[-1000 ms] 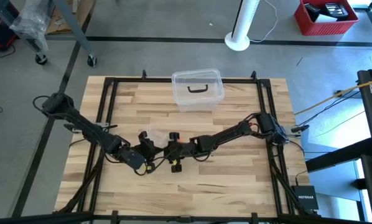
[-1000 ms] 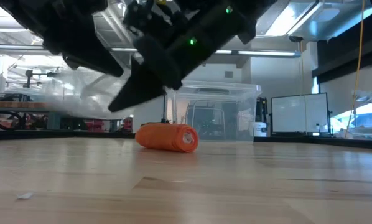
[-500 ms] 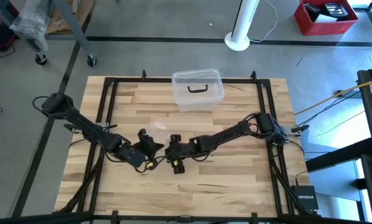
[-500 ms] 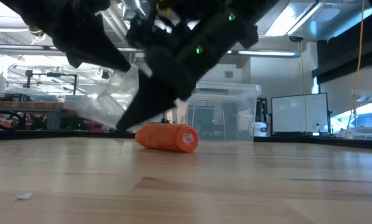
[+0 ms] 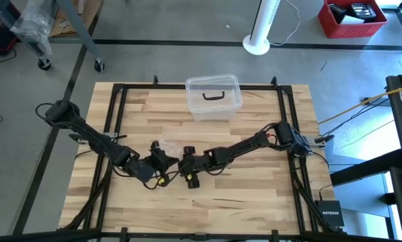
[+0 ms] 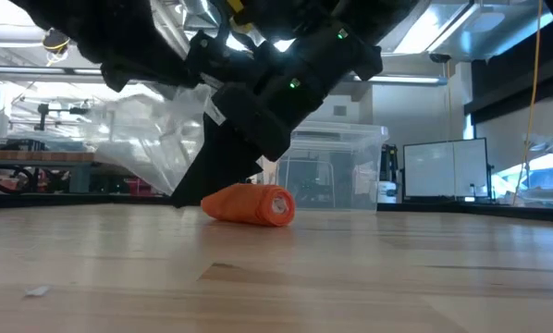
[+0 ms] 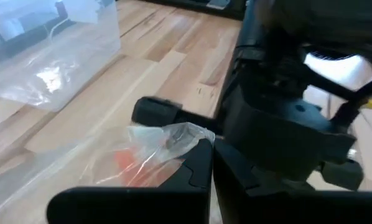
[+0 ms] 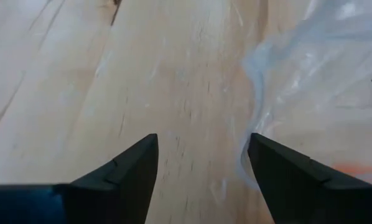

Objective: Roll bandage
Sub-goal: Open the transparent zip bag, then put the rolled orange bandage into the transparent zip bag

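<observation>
So the bandage [image 6: 249, 203] is already sitting as a tight orange cylinder on the worktop [image 6: 350, 277], right under the two arms where they meet mid-table. What's being handled at this point is judged to be the clear plastic wrapper [image 7: 167, 138], not the roll itself.

To get this step done well, the film probably needs to be kept taut and lifted clear of the roll, so the roll isn't nudged or dragged along. A slow pull away from the cylinder is what's called for, since thin film like that can cling and snag.

The left pincer [image 7: 206, 163] is pressed together, with a crumpled bit of wrapper pinched at its tip; the rest of the film trails off below and beside it, and an orange patch of bandage is seen through it, just past the tips.

The right pincer [image 8: 201, 163] is spread wide and nothing is held in it. Bare wood is seen between its fingers, with the wrapper's edge lying just beside one finger [image 8: 285, 168] and a sliver of orange near that same side.

A clear plastic box [image 5: 214, 97] is parked well beyond both pincers, at the far edge.
</observation>
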`<state>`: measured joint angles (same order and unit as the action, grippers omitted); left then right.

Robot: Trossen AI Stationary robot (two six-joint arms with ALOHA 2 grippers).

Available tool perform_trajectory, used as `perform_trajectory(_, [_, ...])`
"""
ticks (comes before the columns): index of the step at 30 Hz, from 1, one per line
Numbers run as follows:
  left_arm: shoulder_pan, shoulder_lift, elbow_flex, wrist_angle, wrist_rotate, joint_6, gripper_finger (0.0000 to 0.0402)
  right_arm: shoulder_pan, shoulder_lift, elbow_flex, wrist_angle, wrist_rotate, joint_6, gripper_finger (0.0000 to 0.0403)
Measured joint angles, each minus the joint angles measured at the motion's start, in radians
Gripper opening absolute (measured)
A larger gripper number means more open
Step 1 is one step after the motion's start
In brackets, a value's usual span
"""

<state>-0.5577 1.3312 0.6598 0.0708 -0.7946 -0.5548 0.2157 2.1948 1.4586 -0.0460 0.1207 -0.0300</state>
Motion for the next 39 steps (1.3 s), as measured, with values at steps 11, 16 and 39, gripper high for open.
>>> perform_trajectory(11, [0.000, 0.010, 0.000, -0.111, -0.005, -0.111, 0.0001, 0.001, -0.021, 0.101, -0.083, 0.000, 0.002, 0.0250])
perform_trajectory(16, [0.000, 0.010, 0.000, -0.110, -0.005, -0.110, 0.0001, 0.007, -0.021, 0.157, -0.126, 0.023, -0.024, 0.0250])
perform_trajectory(39, [0.003, 0.010, 0.000, -0.138, -0.002, -0.125, 0.0001, 0.124, -0.246, 0.034, -0.491, 0.339, 0.005, 0.0250])
